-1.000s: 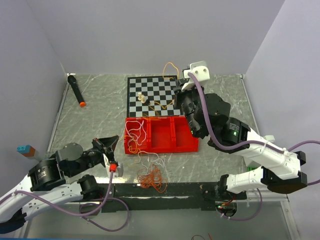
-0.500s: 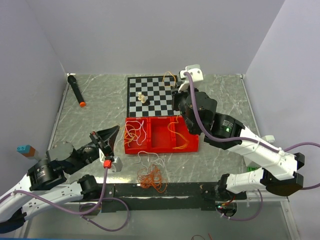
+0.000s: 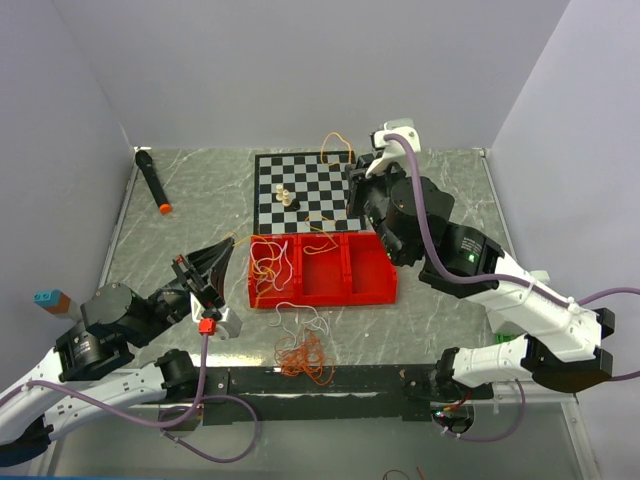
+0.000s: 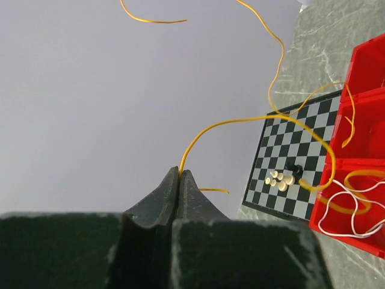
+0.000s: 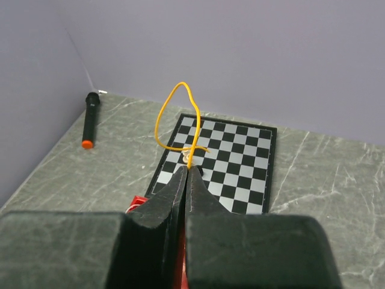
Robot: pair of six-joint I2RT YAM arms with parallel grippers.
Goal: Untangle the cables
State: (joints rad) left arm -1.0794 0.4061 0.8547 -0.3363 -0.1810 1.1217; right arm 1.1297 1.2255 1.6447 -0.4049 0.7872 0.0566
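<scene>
Open tabletop (image 3: 195,220) lies between the black microphone (image 3: 152,180) and the red tray (image 3: 322,298). Two yellow cables (image 4: 240,121), one pinched by the left gripper (image 4: 180,173) and one by the right gripper (image 5: 187,171), arc above the tray's left compartment and the chessboard (image 3: 300,180). The right arm (image 3: 430,235) overhangs the tray's right end. An orange cable tangle (image 3: 305,358) lies between tray and front edge.

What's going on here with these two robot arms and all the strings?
It's an untangling job. The left hand and right hand are each shut on a yellow-orange cable of its own, held up over the red tray and chessboard. White cables lie in the tray's left compartment, and a red-orange bundle lies loose on the table near the arm bases.
</scene>
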